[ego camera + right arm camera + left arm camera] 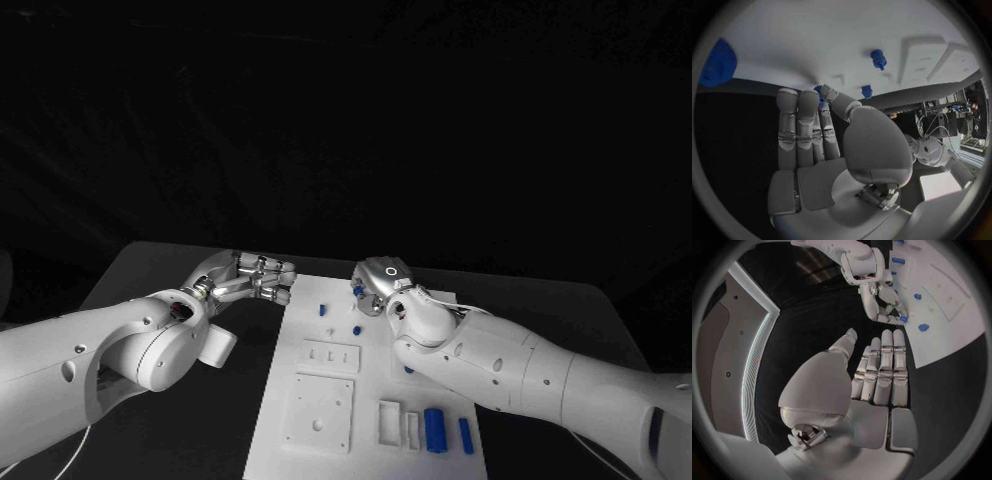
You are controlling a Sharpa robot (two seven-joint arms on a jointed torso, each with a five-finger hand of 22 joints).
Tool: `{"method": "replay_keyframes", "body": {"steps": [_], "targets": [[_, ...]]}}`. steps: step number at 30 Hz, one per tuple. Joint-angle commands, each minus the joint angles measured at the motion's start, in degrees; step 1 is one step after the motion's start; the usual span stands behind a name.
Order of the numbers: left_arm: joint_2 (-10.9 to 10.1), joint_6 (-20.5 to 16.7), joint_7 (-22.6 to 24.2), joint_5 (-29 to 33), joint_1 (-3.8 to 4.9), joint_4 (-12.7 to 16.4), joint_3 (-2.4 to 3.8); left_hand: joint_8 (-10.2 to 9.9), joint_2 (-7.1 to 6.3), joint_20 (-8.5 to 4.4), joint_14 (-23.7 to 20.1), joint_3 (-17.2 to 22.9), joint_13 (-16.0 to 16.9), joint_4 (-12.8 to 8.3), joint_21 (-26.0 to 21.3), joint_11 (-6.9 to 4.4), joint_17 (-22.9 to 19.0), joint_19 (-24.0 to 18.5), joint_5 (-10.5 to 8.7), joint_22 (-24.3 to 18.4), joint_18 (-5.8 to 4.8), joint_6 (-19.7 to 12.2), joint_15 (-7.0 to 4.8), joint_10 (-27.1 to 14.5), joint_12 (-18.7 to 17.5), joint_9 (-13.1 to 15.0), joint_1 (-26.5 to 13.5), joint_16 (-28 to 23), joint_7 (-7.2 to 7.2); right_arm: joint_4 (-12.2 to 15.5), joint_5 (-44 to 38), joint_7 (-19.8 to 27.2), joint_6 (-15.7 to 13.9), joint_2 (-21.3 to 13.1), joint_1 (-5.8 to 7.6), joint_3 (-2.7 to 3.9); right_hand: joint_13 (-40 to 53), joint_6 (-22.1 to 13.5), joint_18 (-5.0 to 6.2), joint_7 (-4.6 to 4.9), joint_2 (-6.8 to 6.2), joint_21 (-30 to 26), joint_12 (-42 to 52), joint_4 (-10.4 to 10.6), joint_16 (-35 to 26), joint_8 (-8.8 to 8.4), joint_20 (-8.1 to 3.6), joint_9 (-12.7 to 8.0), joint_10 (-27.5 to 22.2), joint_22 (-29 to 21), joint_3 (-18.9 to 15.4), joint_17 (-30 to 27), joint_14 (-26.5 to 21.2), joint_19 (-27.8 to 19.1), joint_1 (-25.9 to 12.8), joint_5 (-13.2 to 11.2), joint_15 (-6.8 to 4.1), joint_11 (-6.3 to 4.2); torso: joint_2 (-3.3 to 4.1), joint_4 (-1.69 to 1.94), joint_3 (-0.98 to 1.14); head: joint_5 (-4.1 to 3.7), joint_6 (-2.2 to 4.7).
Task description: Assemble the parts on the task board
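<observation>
Watching the right robot hand (pixel 381 287) pinch a small blue part (pixel 819 91) at the board (pixel 325 440) edge; it may slip; left robot hand (pixel 248 279) open, empty.

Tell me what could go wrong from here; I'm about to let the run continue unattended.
1. The right hand hangs low over the far end of the task board, right by small blue parts; a sweep could knock one off its spot.
2. The left hand hovers beside the board's far corner, close to the right hand, so the two might collide.
3. The loose blue cylinders near the right forearm could be brushed.
</observation>
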Motion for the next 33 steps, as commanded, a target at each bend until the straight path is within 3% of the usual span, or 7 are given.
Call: {"method": "replay_keyframes", "body": {"steps": [1, 7, 10, 15, 21, 28, 33], "targets": [[0.1, 1.0, 0.2, 0.1, 0.06, 0.0, 0.03, 0.3, 0.1, -0.02, -0.1, -0.1, 0.1, -0.3, 0.4, -0.05, 0.0, -0.4, 0.08, -0.1, -0.48, 0.2, 0.28, -0.4, -0.1, 0.1, -0.4, -0.4, -0.29, -0.5, 0.3, 0.4, 2.2, 0.4, -0.28, -0.15, -0.1, -0.2, 0.91, 0.07, -0.14, -0.6, -0.3, 0.2, -0.3, 0.35, 0.04, -0.2, 1.0, 0.0, 0.0, -0.1, -0.1, 0.4, 0.5, 0.0, -0.12, -1.33, 0.02, 0.01, -0.05, -0.08, 0.0], [0.2, 1.0, 0.1, 0.1, 0.06, 0.0, 0.03, 0.3, 0.13, 0.0, -0.1, 0.0, 0.1, -0.7, 0.6, -0.02, 0.0, -0.5, 0.08, -0.2, -0.47, 0.1, 0.3, -0.5, -0.1, 0.1, -0.6, -0.4, -0.28, -1.6, 1.8, 1.6, 3.0, 0.7, -0.27, -0.15, -0.3, -5.1, 1.46, 1.43, -1.84, -3.7, -0.3, 0.9, -0.8, 0.27, 1.1, -2.2, -5.0, -1.1, 0.3, -0.5, -0.1, 0.1, -0.2, 0.0, 1.21, 0.51, 0.03, 0.05, -0.08, -0.09, -0.05], [0.2, 1.1, 0.1, 0.1, 0.06, 0.0, 0.03, 0.3, 0.13, 0.0, -0.1, 0.0, 0.1, -0.7, 0.6, -0.02, 0.0, -0.5, 0.08, -0.2, -0.47, 0.1, 0.3, -0.5, -0.1, 0.1, -0.6, -0.4, -0.28, -1.8, 2.2, 1.7, 2.3, 0.7, -0.27, -0.15, -0.3, -8.2, 2.41, 1.92, -4.18, -6.6, -0.3, 1.6, -1.3, 0.35, 2.32, -2.5, -10.5, -2.6, 0.1, -1.0, 0.0, 0.2, -0.7, 0.1, 2.32, 1.92, 0.03, 0.04, -0.08, -0.08, -0.05], [0.1, 1.1, 0.1, 0.1, 0.06, -0.1, 0.03, 0.3, 0.13, 0.0, -0.1, 0.0, 0.1, -0.7, 0.6, -0.02, 0.0, -0.5, 0.08, -0.2, -0.47, 0.1, 0.3, -0.5, -0.1, 0.1, -0.6, -0.4, -0.28, -0.9, 2.7, 2.0, 0.3, -0.1, -0.26, -0.15, -0.5, -12.8, 4.47, 0.81, -6.29, -9.8, -0.3, 5.0, -1.9, 0.17, 3.85, -2.7, -22.7, -5.5, -10.0, -2.1, 0.2, 1.7, 3.6, -0.1, 3.57, 4.1, 0.03, -0.07, -0.07, -0.05, -0.04], [-0.2, 1.0, 0.1, 0.2, 0.06, -0.2, 0.03, 0.3, 0.13, 0.0, -0.1, 0.0, 0.1, -0.7, 0.6, -0.02, 0.0, -0.5, 0.08, -0.2, -0.47, 0.1, 0.3, -0.5, -0.1, 0.1, -0.6, -0.4, -0.28, 2.9, 3.3, 2.2, -1.8, -2.6, -0.25, 0.52, -0.6, -13.1, 4.61, 0.56, -7.28, -10.9, -0.5, 7.2, -1.9, 0.28, 3.81, -2.7, -23.4, -6.4, -10.9, -2.5, 0.1, 2.3, 4.8, 0.2, 3.47, 4.19, -0.02, -0.32, 0.03, -0.07, 0.16], [-0.7, 1.0, 0.2, 0.3, 0.06, -0.3, 0.03, 0.3, 0.13, 0.0, -0.1, 0.0, 0.1, -0.7, 0.6, -0.02, 0.0, -0.5, 0.08, -0.2, -0.47, 0.1, 0.3, -0.5, -0.1, 0.1, -0.6, -0.4, -0.28, 10.0, 5.4, 2.7, -3.8, -8.1, -0.26, 4.2, -0.4, -11.9, 3.85, 1.08, -6.84, -10.8, -0.3, 7.1, -1.6, 0.27, 3.17, -2.7, -14.4, -6.1, -8.6, -2.4, 0.2, 2.5, 3.2, 0.7, 2.71, 2.76, -0.26, -1.5, 0.55, 0.54, 0.73], [-0.8, 1.1, 0.3, 0.4, 0.05, -1.0, 0.01, 0.3, 0.15, 0.02, -0.1, 0.0, 0.1, -0.8, 0.6, 0.0, 0.0, -0.6, 0.09, -0.2, -0.45, 0.1, 0.31, -0.5, -0.1, 0.1, -0.5, -0.4, -0.26, 14.5, 9.3, 4.0, -2.1, -12.9, -0.26, 6.42, 0.2, -10.3, 2.39, 1.74, -6.63, -9.0, 0.7, 7.5, -0.8, 0.39, 1.43, -2.5, -1.3, -4.7, -4.7, -1.7, 0.2, 2.4, 1.1, 1.3, 0.63, -0.54, -0.75, -2.43, 0.91, 0.85, 0.86]]}}
